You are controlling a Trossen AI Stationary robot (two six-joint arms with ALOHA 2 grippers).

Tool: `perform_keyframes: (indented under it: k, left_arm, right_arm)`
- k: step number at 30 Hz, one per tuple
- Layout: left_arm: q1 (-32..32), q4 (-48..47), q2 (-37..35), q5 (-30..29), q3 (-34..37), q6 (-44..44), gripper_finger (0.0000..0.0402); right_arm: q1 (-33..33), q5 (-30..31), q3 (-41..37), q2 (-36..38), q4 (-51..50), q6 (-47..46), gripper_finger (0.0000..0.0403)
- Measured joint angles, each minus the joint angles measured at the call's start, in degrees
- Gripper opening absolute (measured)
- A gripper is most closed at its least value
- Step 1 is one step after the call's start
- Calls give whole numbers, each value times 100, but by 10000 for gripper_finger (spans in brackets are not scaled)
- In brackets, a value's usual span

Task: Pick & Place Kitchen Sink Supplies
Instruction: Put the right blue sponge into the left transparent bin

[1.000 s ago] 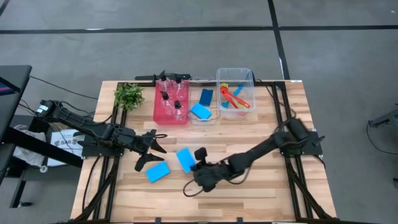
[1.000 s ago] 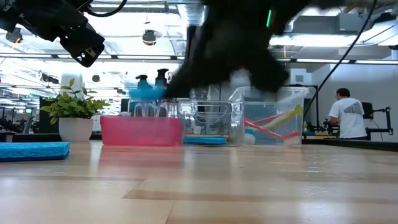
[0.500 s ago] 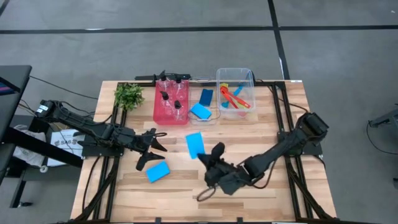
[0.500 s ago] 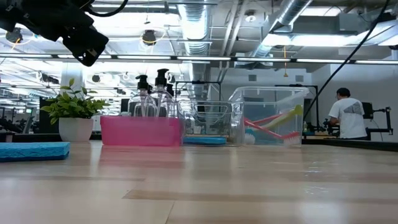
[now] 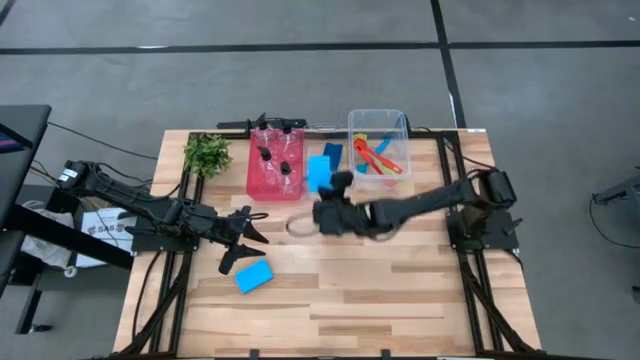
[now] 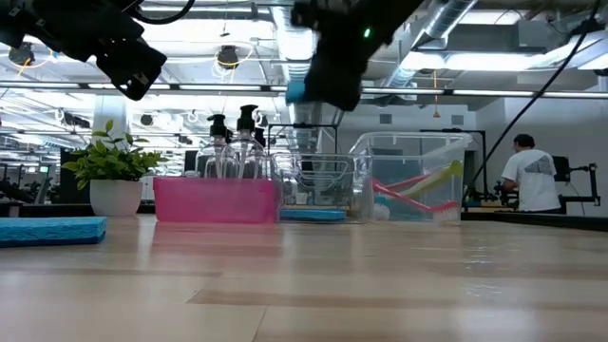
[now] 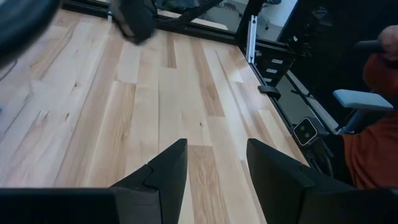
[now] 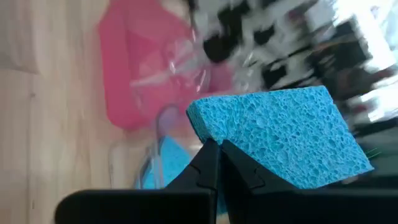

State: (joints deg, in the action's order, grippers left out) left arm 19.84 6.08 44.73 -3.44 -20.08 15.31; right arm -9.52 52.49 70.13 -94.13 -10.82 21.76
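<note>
Right gripper (image 8: 214,155) pinched tight on a light-blue sponge (image 8: 280,134), dark fingers meeting at its lower corner; porous, coarse foam, flat rectangular slab, held up in the air. From above the sponge (image 5: 318,172) sits over the back middle of the wooden table (image 5: 400,290), just beside the pink bin (image 5: 274,182) and above the small clear bin (image 5: 330,190). Small bin partly hidden by the arm, its contents hard to make out, only a bit of blue showing.

Pink bin translucent plastic, holds clear pump bottles (image 6: 233,152) with black tops. Larger clear bin (image 5: 378,122) to its right holds slim red brushes (image 5: 378,158) plus blue and yellow-green bits, too small to separate.

Left gripper (image 5: 243,243) hovers high at table's left, fingers parted, nothing between them; wrist view shows bare plank wood past them. A second blue sponge (image 5: 253,276) lies flat on the table just in front of it, not touching.

Leafy plant (image 5: 207,153) in a white pot at back left corner.

Low view: right gripper blurred, top cut off. A person (image 6: 531,179) stands far off in the room, back turned.
</note>
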Motion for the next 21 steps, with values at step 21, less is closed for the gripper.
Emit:
perform_keyframes:
  k: [21]
  left_arm:
    - [-2, 1, 0, 2, 0, -2, 168]
  right_arm:
    - [1753, -2262, -72, 2, -349, -1412, 8]
